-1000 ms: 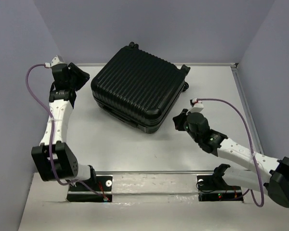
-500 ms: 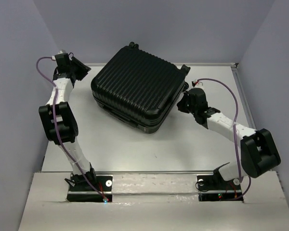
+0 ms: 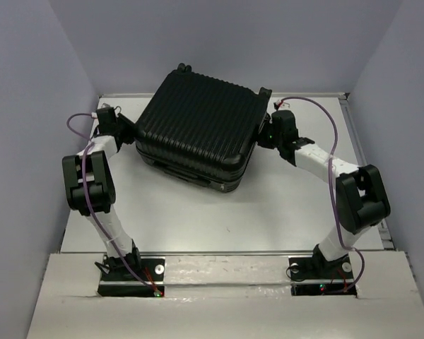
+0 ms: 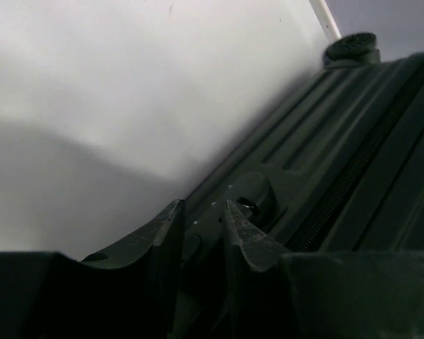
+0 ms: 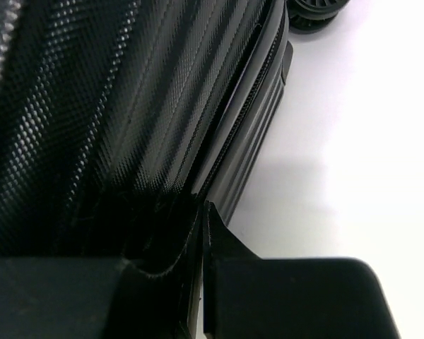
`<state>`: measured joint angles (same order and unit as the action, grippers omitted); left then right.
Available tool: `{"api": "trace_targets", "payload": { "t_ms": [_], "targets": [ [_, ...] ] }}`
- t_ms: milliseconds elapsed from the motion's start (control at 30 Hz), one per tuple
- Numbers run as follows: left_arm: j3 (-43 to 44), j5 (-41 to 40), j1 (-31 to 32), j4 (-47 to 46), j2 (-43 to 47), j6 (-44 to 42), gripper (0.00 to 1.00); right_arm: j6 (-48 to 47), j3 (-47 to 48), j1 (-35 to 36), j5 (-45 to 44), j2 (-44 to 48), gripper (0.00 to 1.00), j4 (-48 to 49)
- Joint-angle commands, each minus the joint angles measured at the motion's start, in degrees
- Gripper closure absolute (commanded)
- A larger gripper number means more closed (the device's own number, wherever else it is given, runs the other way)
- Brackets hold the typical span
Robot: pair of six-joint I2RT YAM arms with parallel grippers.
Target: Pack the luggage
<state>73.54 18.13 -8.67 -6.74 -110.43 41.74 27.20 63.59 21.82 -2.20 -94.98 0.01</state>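
Observation:
The luggage (image 3: pixel 198 127), a black ribbed hard-shell suitcase, lies shut and flat at the back middle of the table. My left gripper (image 3: pixel 126 131) is against its left side. In the left wrist view the gripper (image 4: pixel 201 212) has its jaws a narrow gap apart, tips against the dark shell (image 4: pixel 353 134) beside the zipper, holding nothing. My right gripper (image 3: pixel 267 134) is against the luggage's right side. In the right wrist view the gripper (image 5: pixel 201 208) has its jaws closed together, tips touching the shell (image 5: pixel 92 106) at the zipper seam.
The white table (image 3: pixel 198 219) has a raised rail along its right edge (image 3: pixel 357 134) and grey walls on three sides. Small black wheels show at the luggage's far corners (image 3: pixel 265 92), and in the wrist views (image 4: pixel 350 48) (image 5: pixel 314 10).
Both arms have swung in and now press against the luggage's sides. The luggage has turned squarer to the table.

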Motion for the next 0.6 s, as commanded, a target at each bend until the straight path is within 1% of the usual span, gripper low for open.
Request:
{"api": "trace_targets", "payload": {
  "t_ms": [0,33,67,100,133,167,233,267,300,367,433,500,567],
  "targets": [
    [-15.24,5.52,2.6,-2.57,14.41,3.69,0.62,-0.75,10.66,1.82,19.99,-4.85,0.9,7.02],
    [-19.79,5.51,2.69,-3.97,16.54,4.14,0.62,-0.4,12.68,1.82,22.3,-7.82,0.88,6.93],
    [-22.1,5.43,2.6,-4.59,20.48,5.19,0.62,0.74,16.96,1.82,25.8,-9.51,0.83,6.58],
    [-24.38,5.42,2.69,-5.38,22.52,5.81,0.62,1.27,19.35,1.82,27.23,-11.18,0.79,4.58],
    [-29.02,5.6,2.86,-6.87,24.72,6.42,0.62,2.32,21.9,1.82,28.64,-14.32,0.74,3.34],
    [-31.41,5.95,2.87,-7.66,29.0,6.86,0.62,3.11,25.75,1.82,29.7,-15.66,0.59,2.55],
    [-35.28,5.69,2.87,-8.72,33.15,7.74,0.62,4.08,28.5,1.82,31.2,-17.34,0.47,0.26],
    [-38.26,5.69,2.87,-8.81,35.0,7.83,0.61,4.26,29.65,1.82,31.2,-17.95,0.39,-0.7],
    [-39.08,5.69,2.69,-7.77,38.5,7.49,0.6,3.92,31.14,1.82,31.03,-17.7,0.35,-2.89],
    [-40.4,5.51,2.69,-6.27,41.77,6.78,0.59,2.6,32.12,1.82,30.68,-16.65,0.28,-4.66],
    [-41.1,5.43,2.6,-4.52,46.43,6.08,0.58,1.63,34.22,0.59,29.54,-14.45,0.25,-8.78],
    [-40.93,4.37,2.6,-2.85,49.87,5.12,0.57,-0.04,35.28,-0.28,28.57,-12.7,0.2,-11.42],
    [-40.23,2.36,2.25,0.32,52.84,2.66,0.56,-2.4,35.72,-2.56,26.03,-7.97,0.17,-15.38]
  ]
}}
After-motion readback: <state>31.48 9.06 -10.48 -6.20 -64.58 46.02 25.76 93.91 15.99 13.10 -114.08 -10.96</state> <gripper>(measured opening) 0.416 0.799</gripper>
